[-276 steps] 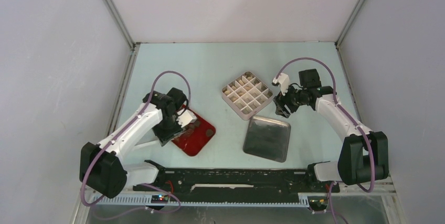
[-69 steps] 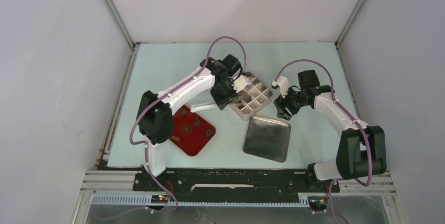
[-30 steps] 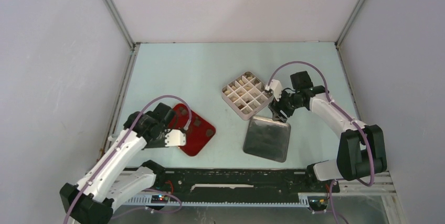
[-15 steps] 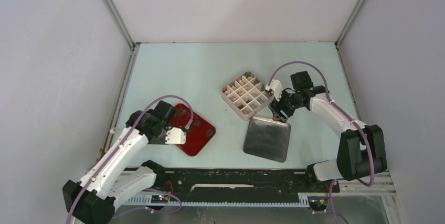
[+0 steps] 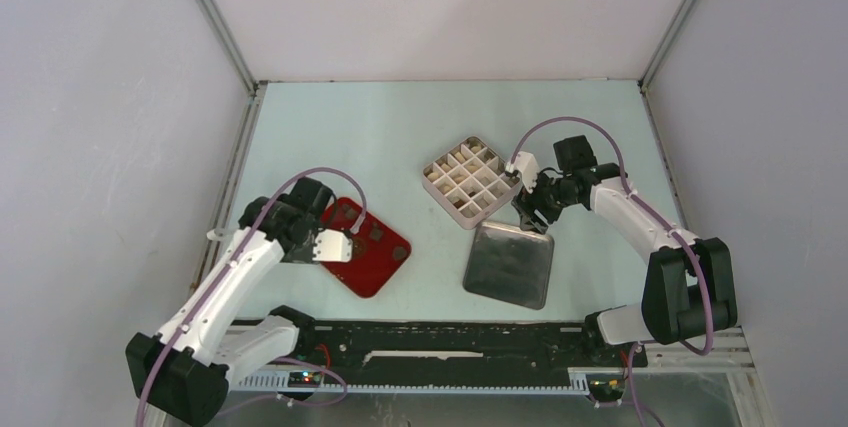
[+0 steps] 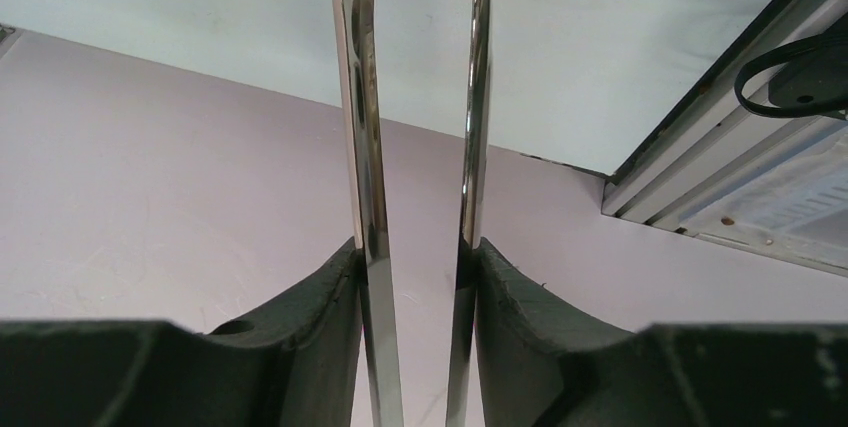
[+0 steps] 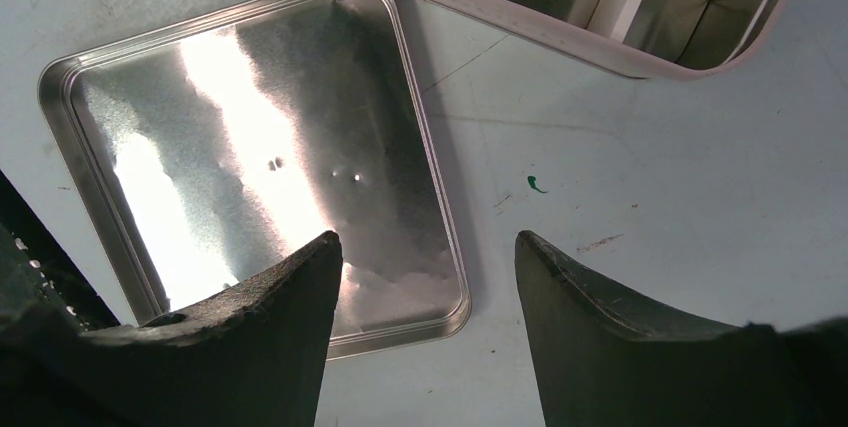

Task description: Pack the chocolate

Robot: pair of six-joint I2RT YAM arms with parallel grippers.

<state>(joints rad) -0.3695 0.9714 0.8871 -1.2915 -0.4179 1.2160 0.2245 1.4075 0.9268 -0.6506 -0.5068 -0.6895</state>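
The left end effector (image 6: pixel 415 257) is partly closed on the tongs (image 6: pixel 365 147). Its two dark fingers (image 6: pixel 320 307) press against the outer sides of the two shiny arms, which stand a little apart with nothing visible between them. From above, this end effector sits at the left edge of the red tray (image 5: pixel 362 277). The chocolate (image 5: pixel 376 233) shows as a few dark lumps lying on that tray.

The right end effector (image 7: pixel 425 247) is partly open and holds nothing. It hangs over the bare surface (image 7: pixel 650 167), between a corner of the metal lid (image 7: pixel 250 147) and the divided box (image 7: pixel 520 17). Whether it touches either, I cannot tell.
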